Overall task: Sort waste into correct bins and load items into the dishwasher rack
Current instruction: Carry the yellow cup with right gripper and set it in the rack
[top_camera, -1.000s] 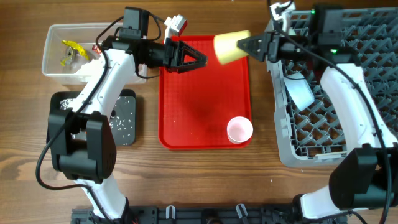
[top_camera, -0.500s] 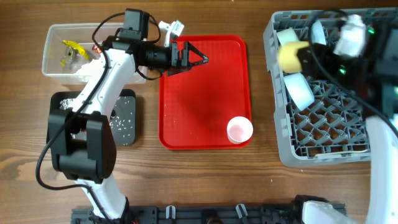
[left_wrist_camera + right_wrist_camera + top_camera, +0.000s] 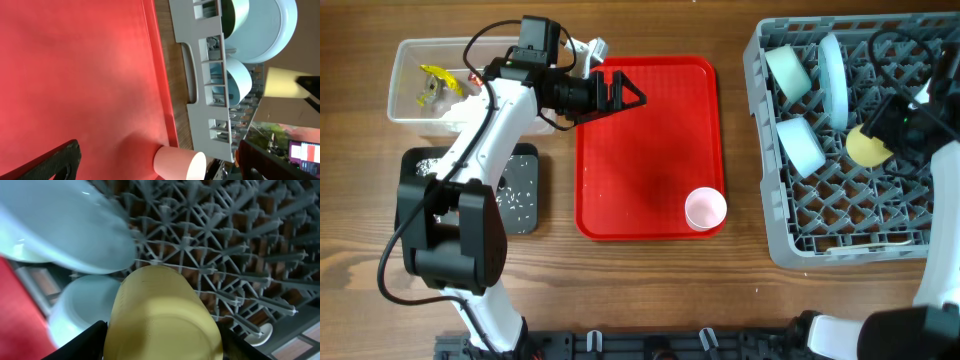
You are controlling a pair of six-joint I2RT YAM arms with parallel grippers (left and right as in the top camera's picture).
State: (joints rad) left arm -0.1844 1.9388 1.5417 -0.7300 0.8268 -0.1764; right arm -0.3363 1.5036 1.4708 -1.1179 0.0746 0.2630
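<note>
While left pincer (image 3: 628,92) spread wide, right pincer (image 3: 161,344), pinching yellow cup (image 3: 866,148), moved over dishwasher rack (image 3: 840,240).

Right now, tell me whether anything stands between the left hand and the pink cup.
Nothing visible does. The left hand hangs open over the red tray's far end; the pink cup stands near its near right corner. The tray surface between them is bare.

left arm (image 3: 492,118): elbow bent, forearm reaching right | left gripper (image 3: 632,93): jaws spread wide, empty | right arm (image 3: 942,175): mostly off-frame, pose unclear | right gripper (image 3: 880,138): fingers apparently clamped on yellow cup (image 3: 160,310)
</note>
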